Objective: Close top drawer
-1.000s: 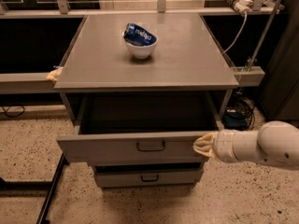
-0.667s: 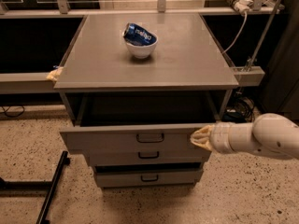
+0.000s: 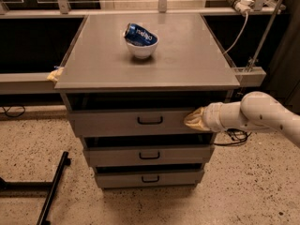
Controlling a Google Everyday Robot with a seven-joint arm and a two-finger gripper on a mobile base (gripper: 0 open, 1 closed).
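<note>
One gripper touches the top drawer.
It is at the front's right end; its jaws seem pinched together, holding nothing.

The claw was pale tan on a white arm, resting against the right end of the grey top drawer, whose loop handle was dark. Above and left of the claw, the grey bench carried a white bowl holding a blue can. Below the claw, the floor was speckled beige.
</note>
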